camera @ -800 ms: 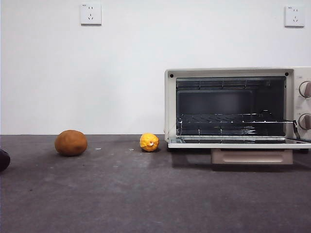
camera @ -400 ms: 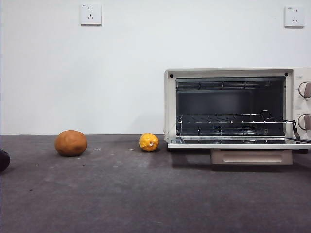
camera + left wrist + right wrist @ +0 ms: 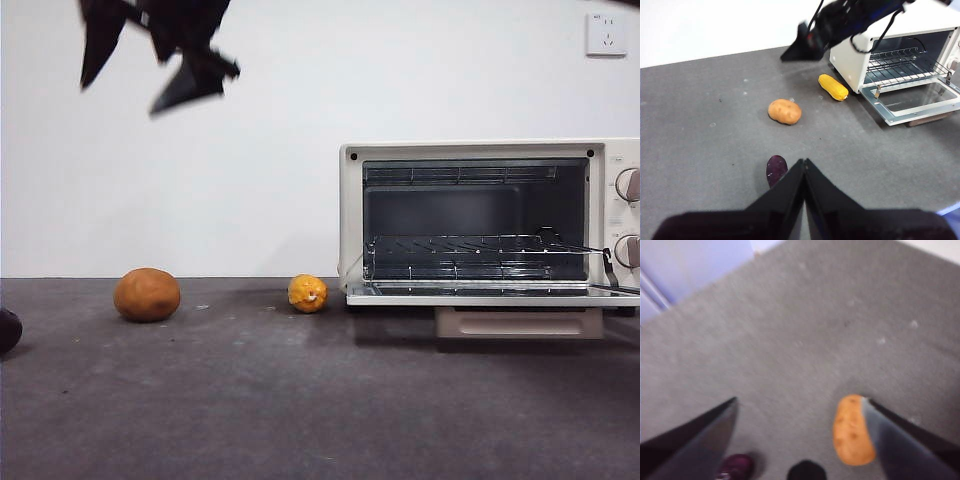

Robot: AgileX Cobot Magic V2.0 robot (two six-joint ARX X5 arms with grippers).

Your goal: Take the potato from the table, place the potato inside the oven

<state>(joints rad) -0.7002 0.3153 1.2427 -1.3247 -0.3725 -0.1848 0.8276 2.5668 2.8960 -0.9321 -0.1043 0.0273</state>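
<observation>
The orange-brown potato (image 3: pixel 147 294) (image 3: pixel 784 111) (image 3: pixel 852 432) lies on the dark grey table (image 3: pixel 300 400), left of the middle. High above it hangs my right gripper (image 3: pixel 125 95) (image 3: pixel 799 400) (image 3: pixel 802 42), open and holding nothing; one of its jaws overlaps the potato's edge in the right wrist view. The cream-white oven (image 3: pixel 350 215) (image 3: pixel 850 57) stands at the right with its door (image 3: pixel 490 297) folded down and a wire rack inside. My left gripper (image 3: pixel 804 162) is shut and empty, back from the potato.
A small yellow lumpy thing (image 3: pixel 307 293) (image 3: pixel 833 87) lies between the potato and the oven. A dark purple thing (image 3: pixel 8 328) (image 3: pixel 776 169) (image 3: pixel 737 466) lies near my left gripper. A white wall runs behind the table.
A black gripper has come into the front view at the top left, above the potato. The potato, the yellow thing and the oven have not moved.
</observation>
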